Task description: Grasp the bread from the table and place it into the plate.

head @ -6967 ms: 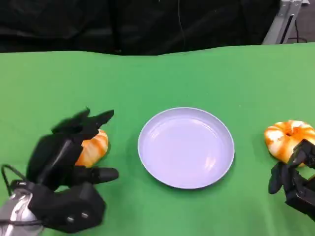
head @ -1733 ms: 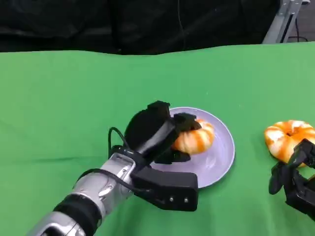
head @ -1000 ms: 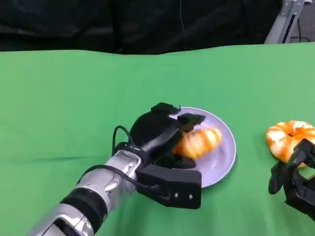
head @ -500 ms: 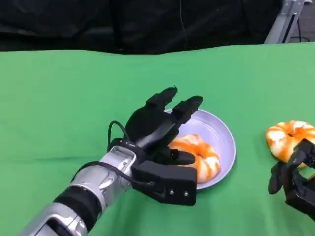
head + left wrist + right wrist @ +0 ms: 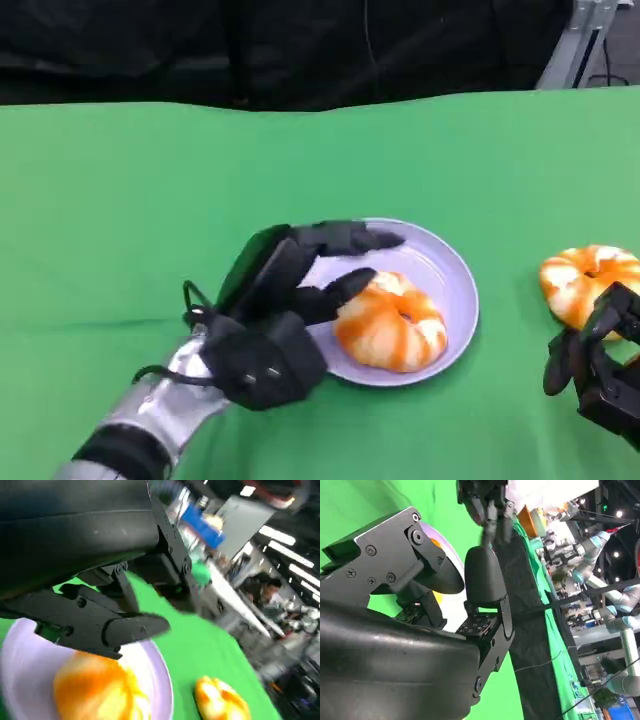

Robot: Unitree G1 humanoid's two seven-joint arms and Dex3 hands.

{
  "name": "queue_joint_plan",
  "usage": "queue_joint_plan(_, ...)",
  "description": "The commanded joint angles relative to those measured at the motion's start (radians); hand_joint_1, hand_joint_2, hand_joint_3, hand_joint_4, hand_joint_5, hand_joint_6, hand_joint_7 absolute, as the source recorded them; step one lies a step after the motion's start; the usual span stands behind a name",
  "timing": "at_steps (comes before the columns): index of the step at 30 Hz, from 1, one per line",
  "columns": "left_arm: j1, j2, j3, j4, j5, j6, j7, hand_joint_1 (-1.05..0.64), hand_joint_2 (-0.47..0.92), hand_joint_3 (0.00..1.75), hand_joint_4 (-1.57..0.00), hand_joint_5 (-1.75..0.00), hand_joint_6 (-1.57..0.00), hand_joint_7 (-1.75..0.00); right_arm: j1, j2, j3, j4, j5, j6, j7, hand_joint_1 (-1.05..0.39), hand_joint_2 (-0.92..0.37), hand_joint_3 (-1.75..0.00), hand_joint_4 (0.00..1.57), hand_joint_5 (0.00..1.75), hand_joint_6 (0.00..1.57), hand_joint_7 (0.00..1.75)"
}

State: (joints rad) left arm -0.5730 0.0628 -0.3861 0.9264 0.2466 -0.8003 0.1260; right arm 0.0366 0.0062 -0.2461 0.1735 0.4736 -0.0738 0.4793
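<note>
An orange-and-white ring-shaped bread (image 5: 390,322) lies on the lavender plate (image 5: 445,270) at the table's middle. My left hand (image 5: 285,290) hovers at the plate's left rim, fingers spread, holding nothing; one fingertip is close beside the bread. The left wrist view shows the same bread (image 5: 97,690) on the plate (image 5: 160,680) below my left hand's fingers (image 5: 120,627). A second bread (image 5: 585,283) sits at the far right of the table, also seen as a bread (image 5: 220,700) past the plate. My right hand (image 5: 600,365) rests just in front of that second bread, fingers curled, empty.
Green cloth covers the table (image 5: 150,200). A black backdrop (image 5: 300,45) runs behind its far edge. A metal frame leg (image 5: 575,40) stands at the back right. A person and equipment appear far off in the left wrist view.
My left hand has moved right to the plate and let go of the bread, which now lies on the plate. The right hand has not moved.
</note>
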Motion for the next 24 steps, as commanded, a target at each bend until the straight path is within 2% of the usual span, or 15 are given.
queue_joint_plan(1,0.162,0.019,0.132,-0.237,-0.484,0.218,-0.525,-0.02,0.5,1.35,-0.96,-1.5,-1.02,-1.17,0.0,-0.009,-0.008,-0.005,0.007,-0.007,-0.008,-0.05,-0.49,-1.35,0.92,1.75,0.76,1.67)
queue_joint_plan(3,0.229,0.015,0.183,-0.338,-0.671,0.373,-0.69,-0.01,0.48,1.4,-0.94,-1.59,-0.97,-1.34,-0.001,-0.011,-0.009,-0.005,0.009,-0.005,-0.008,-0.05,-0.49,-1.35,0.92,1.75,0.76,1.67)
queue_joint_plan(4,0.259,0.019,0.206,-0.377,-0.747,0.444,-0.762,-0.07,0.51,1.29,-0.92,-1.68,-0.95,-1.47,-0.002,-0.011,-0.009,-0.005,0.01,-0.004,-0.007,-0.06,-0.49,-1.35,0.92,1.75,0.75,1.67)
queue_joint_plan(6,0.295,0.027,0.238,-0.43,-0.832,0.544,-0.843,-0.1,0.55,1.2,-0.92,-1.73,-0.92,-1.57,-0.002,-0.01,-0.009,-0.005,0.013,-0.005,-0.006,-0.06,-0.49,-1.34,0.91,1.75,0.75,1.67)
queue_joint_plan(8,0.308,0.029,0.259,-0.462,-0.852,0.598,-0.874,-0.11,0.56,1.17,-0.92,-1.74,-0.91,-1.61,-0.003,-0.01,-0.009,-0.005,0.013,-0.006,-0.005,-0.06,-0.5,-1.34,0.91,1.75,0.75,1.67)
queue_joint_plan(11,0.399,0.104,0.337,-0.524,-0.988,0.86,-1.004,-0.14,0.56,1.1,-0.89,-1.75,-0.89,-1.61,-0.004,-0.013,-0.01,-0.006,0.008,0.001,-0.012,-0.06,-0.51,-1.31,0.92,1.75,0.76,1.66)
queue_joint_plan(14,0.404,0.162,0.38,-0.483,-1.021,1.022,-1.118,-0.15,0.55,1.06,-0.85,-1.75,-0.88,-1.63,-0.008,-0.017,-0.012,-0.001,0.01,0.001,-0.007,-0.06,-0.52,-1.31,0.92,1.75,0.76,1.65)
queue_joint_plan(19,0.331,0.177,0.407,-0.276,-0.98,1.122,-1.334,-0.2,0.51,1.14,-0.9,-1.75,-0.89,-1.67,-0.007,-0.021,-0.014,-0.003,0.01,0.002,-0.004,-0.05,-0.52,-1.31,0.92,1.75,0.75,1.66)
queue_joint_plan(22,0.302,0.159,0.423,-0.171,-0.926,1.08,-1.378,-0.24,0.55,1.03,-0.92,-1.75,-0.89,-1.72,-0.003,-0.02,-0.014,-0.007,0.008,-0.003,-0.005,-0.05,-0.52,-1.31,0.92,1.75,0.75,1.67)
queue_joint_plan(24,0.289,0.149,0.446,-0.133,-0.91,1.079,-1.382,-0.22,0.55,1.0,-0.93,-1.75,-0.9,-1.69,0.0,-0.017,-0.013,-0.01,0.008,-0.001,-0.006,-0.05,-0.52,-1.32,0.92,1.75,0.75,1.67)
